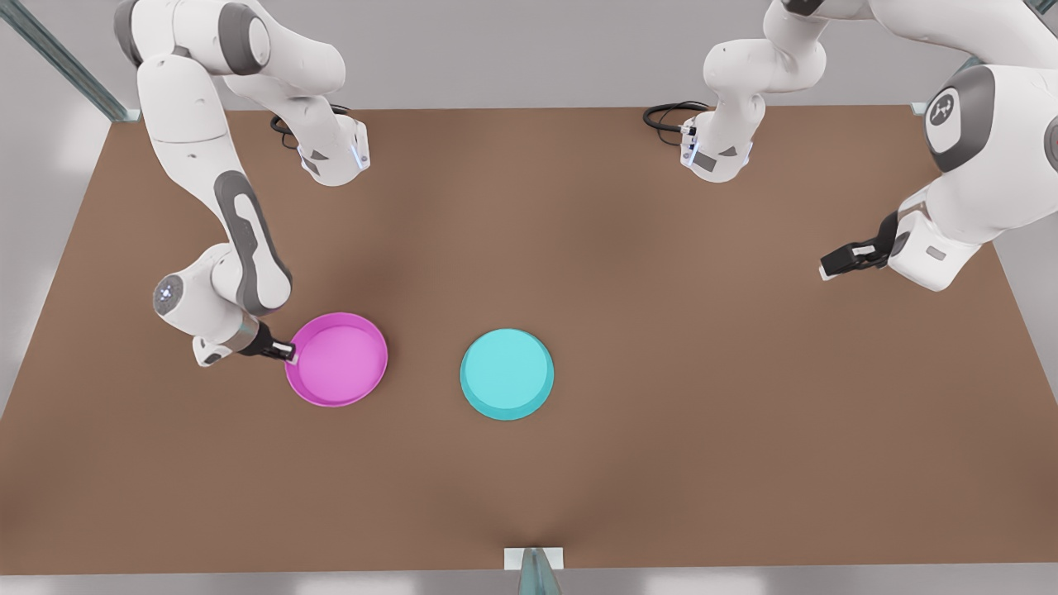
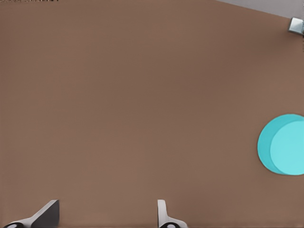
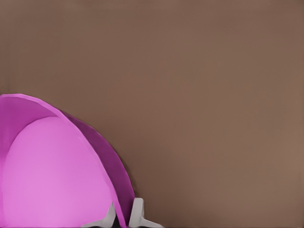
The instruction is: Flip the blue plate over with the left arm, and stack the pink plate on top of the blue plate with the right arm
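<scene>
Your right gripper (image 1: 289, 350) has its fingers (image 3: 137, 213) pinched on the rim of the pink plate (image 1: 337, 359), at lower left of the front view; whether the plate is lifted off the brown table (image 1: 661, 454) is hard to judge. Your left gripper (image 1: 826, 269), at right, hangs with fingers (image 2: 162, 211) spread apart. The blue plate (image 1: 507, 373) lies base-up at centre, well apart from both.

Flat matte brown rectangular surface (image 1: 661, 347) spans the front view. Grey metal frame strut (image 1: 58, 58) runs diagonally at far corner on front view's left. Small grey metal bracket (image 1: 534, 560) sits mid near edge. Looped black cables (image 1: 674, 114) lie at far edge.
</scene>
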Available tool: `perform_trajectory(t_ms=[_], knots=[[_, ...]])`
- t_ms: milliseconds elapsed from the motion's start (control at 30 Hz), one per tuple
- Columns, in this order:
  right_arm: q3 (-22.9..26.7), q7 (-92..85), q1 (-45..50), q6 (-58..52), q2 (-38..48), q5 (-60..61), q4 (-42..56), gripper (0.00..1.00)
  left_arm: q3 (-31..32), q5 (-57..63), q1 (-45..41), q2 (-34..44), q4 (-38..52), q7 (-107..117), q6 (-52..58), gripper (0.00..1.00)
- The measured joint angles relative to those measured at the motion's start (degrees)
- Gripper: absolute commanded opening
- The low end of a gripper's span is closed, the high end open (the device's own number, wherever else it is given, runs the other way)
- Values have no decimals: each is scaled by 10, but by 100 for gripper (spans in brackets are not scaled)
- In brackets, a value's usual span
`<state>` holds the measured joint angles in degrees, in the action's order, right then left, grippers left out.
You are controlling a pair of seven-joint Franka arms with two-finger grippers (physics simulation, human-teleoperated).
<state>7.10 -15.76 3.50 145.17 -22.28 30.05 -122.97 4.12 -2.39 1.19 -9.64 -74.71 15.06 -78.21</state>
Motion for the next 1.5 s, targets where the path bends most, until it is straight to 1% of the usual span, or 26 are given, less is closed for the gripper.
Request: perform_trajectory(t_ms=[133, 233, 500, 633, 767, 933, 1067, 1233, 1300, 1500], knots=[[0, 0, -6, -43, 26, -2, 30, 21, 0, 0, -1, 1, 0, -13, 0, 100], [-2, 1, 1, -76, 24, -2, 65, 21, 0, 0, -2, 4, 0, -22, 2, 100], [-71, 16, 38, -119, -47, 44, 172, 21, 0, 0, -3, 5, -2, -38, 6, 100], [-81, 50, 100, -122, -67, 50, 214, 21, 0, 0, -3, 5, -2, -44, 8, 100], [-82, 97, 152, -108, -85, 53, 223, 21, 0, 0, -3, 6, -2, -49, 9, 100], [-81, 152, 184, -93, -87, 53, 216, 21, -1, 0, -2, 6, 3, -53, 9, 100], [-81, 186, 217, -69, -93, 53, 212, 21, -43, -5, -2, 8, 4, -66, 16, 100], [-83, 219, 239, -36, -110, 54, 219, 21, -52, -8, 2, 6, 4, -86, 27, 100], [-82, 232, 240, -28, -112, 52, 220, 100, -52, -10, -2, 7, 5, -93, 34, 100], [-82, 260, 237, -11, -109, 46, 219, 100, -50, -14, -2, -6, 3, -108, 48, 100]])
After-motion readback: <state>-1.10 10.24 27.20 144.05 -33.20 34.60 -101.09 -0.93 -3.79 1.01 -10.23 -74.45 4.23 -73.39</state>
